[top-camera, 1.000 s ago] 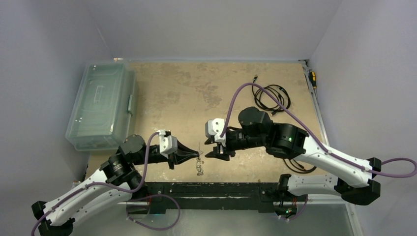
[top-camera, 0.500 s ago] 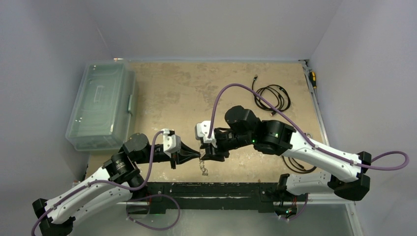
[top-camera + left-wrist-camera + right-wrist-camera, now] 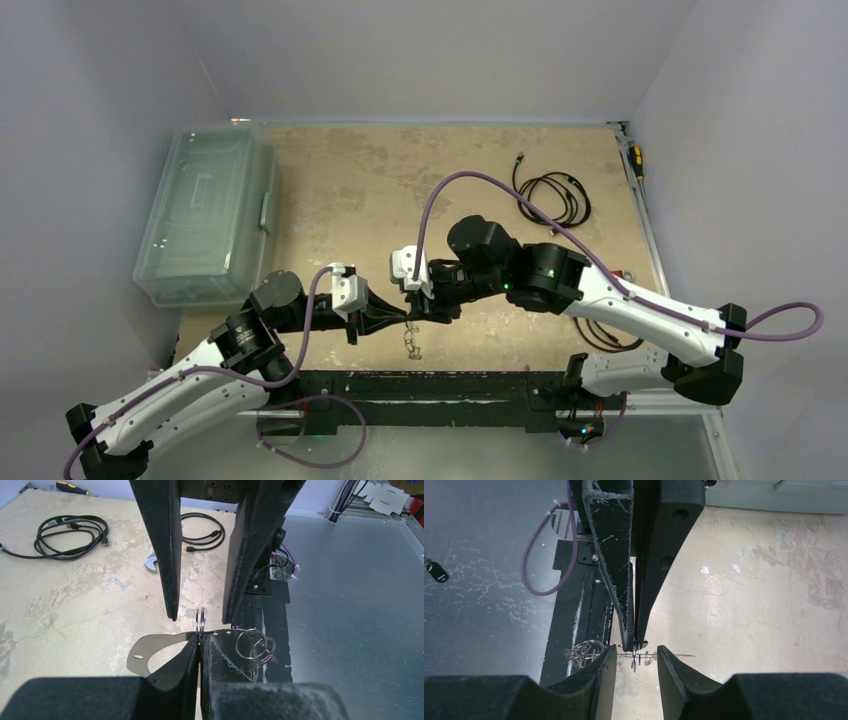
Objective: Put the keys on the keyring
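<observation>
My left gripper (image 3: 200, 642) is shut on the keyring (image 3: 150, 652), a flat silvery crescent with small holes, gripped at its top edge. A small split ring (image 3: 201, 620) stands up just above the left fingertips. A tangle of wire rings (image 3: 255, 645) hangs from the crescent's right side. My right gripper (image 3: 636, 660) faces the left one, open. Its fingers (image 3: 606, 667) straddle the split ring (image 3: 635, 659) with a gap on each side. In the top view both grippers meet near the table's front edge (image 3: 410, 315). I cannot make out the keys.
A coiled black cable (image 3: 550, 195) and a yellow-handled screwdriver (image 3: 634, 158) lie at the back right. A clear plastic box (image 3: 205, 215) stands at the left. A silver wrench head (image 3: 150, 562) lies behind the right fingers. A small black-headed item (image 3: 435, 571) lies on the grey metal surface.
My right gripper has moved left up to the left gripper's tips and its jaws have narrowed around the split ring. The left gripper has stayed shut and shifted only slightly.
</observation>
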Robot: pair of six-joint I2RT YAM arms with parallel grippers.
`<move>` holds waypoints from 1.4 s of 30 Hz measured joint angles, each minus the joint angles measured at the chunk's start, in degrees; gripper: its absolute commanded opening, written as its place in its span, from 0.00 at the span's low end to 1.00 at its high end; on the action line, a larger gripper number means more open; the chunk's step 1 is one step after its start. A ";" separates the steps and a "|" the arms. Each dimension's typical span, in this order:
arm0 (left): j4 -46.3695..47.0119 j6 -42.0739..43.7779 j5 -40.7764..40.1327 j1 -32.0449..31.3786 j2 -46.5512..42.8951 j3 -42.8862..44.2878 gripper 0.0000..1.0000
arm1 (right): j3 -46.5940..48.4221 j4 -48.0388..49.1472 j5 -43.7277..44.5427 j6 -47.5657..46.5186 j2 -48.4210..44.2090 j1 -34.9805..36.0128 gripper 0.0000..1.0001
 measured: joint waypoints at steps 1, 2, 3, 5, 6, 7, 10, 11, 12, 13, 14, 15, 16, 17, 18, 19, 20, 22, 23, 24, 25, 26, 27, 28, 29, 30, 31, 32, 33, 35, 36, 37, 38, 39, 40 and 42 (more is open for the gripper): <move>0.00 0.00 0.02 0.00 0.00 0.00 0.00 | 0.00 0.00 0.07 -0.02 0.24 0.00 0.33; 0.00 0.00 0.04 0.00 0.00 0.00 0.00 | 0.00 0.00 0.17 -0.11 0.44 0.00 0.32; 0.00 0.00 0.09 0.00 0.00 0.00 0.00 | 0.00 0.00 0.20 -0.17 0.66 -0.02 0.32; 0.00 0.00 0.13 0.00 0.00 0.00 0.00 | 0.00 0.00 0.20 -0.20 1.03 0.00 0.28; 0.00 0.00 0.15 0.00 -0.02 0.00 0.00 | 0.00 0.00 0.22 -0.22 1.20 0.00 0.25; 0.00 0.02 0.15 0.00 -0.02 0.00 0.00 | 0.00 -0.02 0.20 -0.22 1.38 -0.02 0.22; -0.39 0.02 0.13 0.02 -0.02 0.00 0.00 | 0.00 -0.04 -0.02 -0.35 1.88 -0.02 0.10; -0.46 0.02 0.13 0.02 -0.02 0.00 0.00 | 0.00 -0.09 -0.09 -0.46 1.97 -0.02 0.04; -0.55 0.02 0.07 0.04 -0.02 0.00 0.00 | 0.00 -0.17 -0.22 -0.37 2.01 0.00 0.00; -0.61 0.00 0.02 0.07 -0.02 0.00 0.00 | 0.00 -0.20 -0.26 -0.57 2.01 0.00 0.00; -0.72 0.02 0.04 0.04 -0.02 0.00 0.00 | 0.00 -0.31 -0.35 -0.46 2.01 0.02 0.00; -0.76 0.02 0.09 0.04 -0.07 0.00 0.00 | 0.00 -0.35 -0.44 -0.46 2.01 0.02 0.00; -0.79 0.02 0.11 0.04 -0.07 0.00 0.00 | 0.00 -0.35 -0.52 -0.48 2.05 0.02 0.00; -0.81 0.02 0.11 0.04 -0.07 0.00 0.00 | 0.00 -0.35 -0.59 -0.48 2.10 0.02 0.00; -0.90 0.02 0.11 0.04 -0.07 0.00 0.00 | 0.00 -0.39 -0.79 -0.48 2.12 0.02 0.00; -0.94 0.02 0.13 0.04 -0.09 0.00 0.00 | 0.00 -0.42 -0.94 -0.50 2.16 0.02 0.00; -1.01 0.02 0.11 0.04 -0.13 0.00 0.09 | 0.00 -0.39 -1.16 -0.50 2.16 0.02 0.00; -1.18 0.09 -0.07 0.04 -0.31 0.00 0.27 | -0.31 0.11 -1.29 -0.46 2.10 0.00 0.00; -1.22 0.35 -0.24 0.04 -0.42 0.02 0.35 | -0.92 0.85 -1.31 -0.35 1.86 0.00 0.00; -1.42 0.20 -0.44 0.04 -0.55 0.02 0.40 | -1.51 1.33 -1.31 -0.33 1.55 0.00 0.00; -1.36 0.24 -0.59 0.04 -0.74 0.04 0.45 | -2.64 2.45 -1.25 -0.11 0.96 0.00 0.00; -1.36 0.22 -0.76 0.04 -1.05 0.11 0.48 | -4.33 3.93 -1.18 0.31 0.00 0.00 0.00; -1.36 0.24 -1.09 0.04 -1.44 0.22 0.49 | -5.99 5.20 -1.16 0.70 -1.07 0.00 0.00; -1.36 0.26 -1.29 0.04 -1.77 0.28 0.49 | -7.43 6.40 -1.16 1.09 -2.05 0.00 0.00; -1.29 0.26 -1.51 0.04 -2.27 0.37 0.49 | -9.49 8.63 -1.18 1.84 -3.41 0.00 0.00; -1.25 0.28 -1.79 0.04 -2.82 0.46 0.48 | -11.61 10.82 -1.16 2.51 -4.87 0.00 0.00; -1.22 0.31 -2.05 0.04 -3.28 0.59 0.47 | -13.64 13.16 -1.18 3.26 -6.32 0.00 0.00; -1.16 0.31 -2.16 0.04 -3.61 0.70 0.46 | -15.26 15.17 -1.18 3.89 -7.37 0.00 0.00; -1.16 0.33 -2.32 0.04 -3.87 0.81 0.46 | -17.62 18.51 -1.18 4.79 -8.74 0.00 0.00; -1.16 0.37 -2.56 0.04 -4.17 0.87 0.45 | -21.99 24.46 -1.16 6.80 -11.10 0.00 0.00; -1.16 0.44 -2.60 0.04 -4.20 0.87 0.45 | -23.80 27.08 -1.16 7.63 -11.91 0.00 0.00; -1.18 0.48 -2.64 0.04 -4.20 0.87 0.45 | -25.53 29.86 -1.16 8.63 -12.61 0.00 0.00; -1.18 0.48 -2.64 0.04 -4.20 0.87 0.45 | -26.73 32.04 -1.18 9.40 -13.05 0.00 0.00; -1.18 0.50 -2.62 0.04 -4.20 0.87 0.45 | -28.13 34.69 -1.20 10.27 -13.57 0.00 0.00; -1.16 0.50 -2.60 0.04 -4.20 0.87 0.45 | -29.46 37.33 -1.27 11.23 -14.03 0.00 0.00; -1.16 0.50 -2.43 0.04 -4.20 0.87 0.45 | -31.19 41.53 -1.38 12.81 -14.43 0.00 0.00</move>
